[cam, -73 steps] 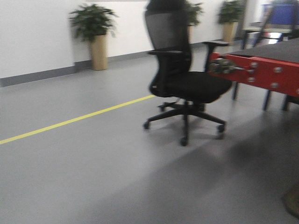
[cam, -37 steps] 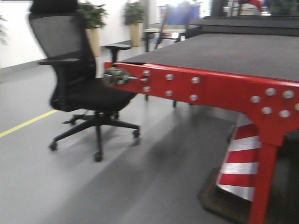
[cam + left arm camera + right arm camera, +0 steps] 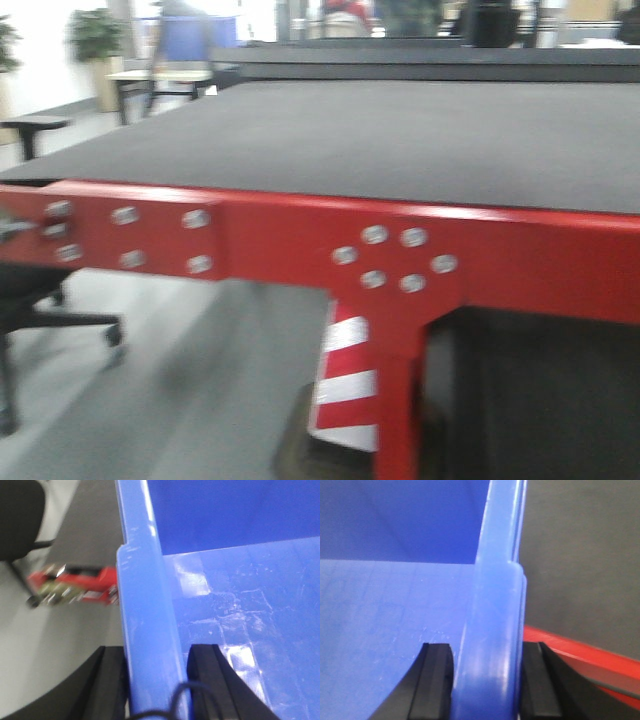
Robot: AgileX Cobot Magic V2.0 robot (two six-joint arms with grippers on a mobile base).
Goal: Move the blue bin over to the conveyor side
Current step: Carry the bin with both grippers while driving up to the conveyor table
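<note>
We find left gripper (image 3: 154, 655) and right gripper (image 3: 487, 652) clamped on opposite rims of the glossy blue plastic bin (image 3: 240, 605), evidently sharing its weight; dark woven conveyor belt (image 3: 400, 130) lies ahead.

- A black office chair (image 3: 22, 292) sits at the left edge of the front view, blurred; one armrest and a castor of its star base show. The left wrist view catches it too, dark in the upper left corner.
- A red-and-white striped marker (image 3: 348, 385) stands low in the middle on a dark base, partly hidden.
- The smooth grey floor (image 3: 170, 400) runs beneath chair and marker.
- A potted plant (image 3: 96, 35) in a tan pot stands far back on the left by a white wall.
- Just right of it is a light-topped desk (image 3: 160, 77) on dark legs, with something blue (image 3: 195, 35) behind it, too blurred to identify.
</note>
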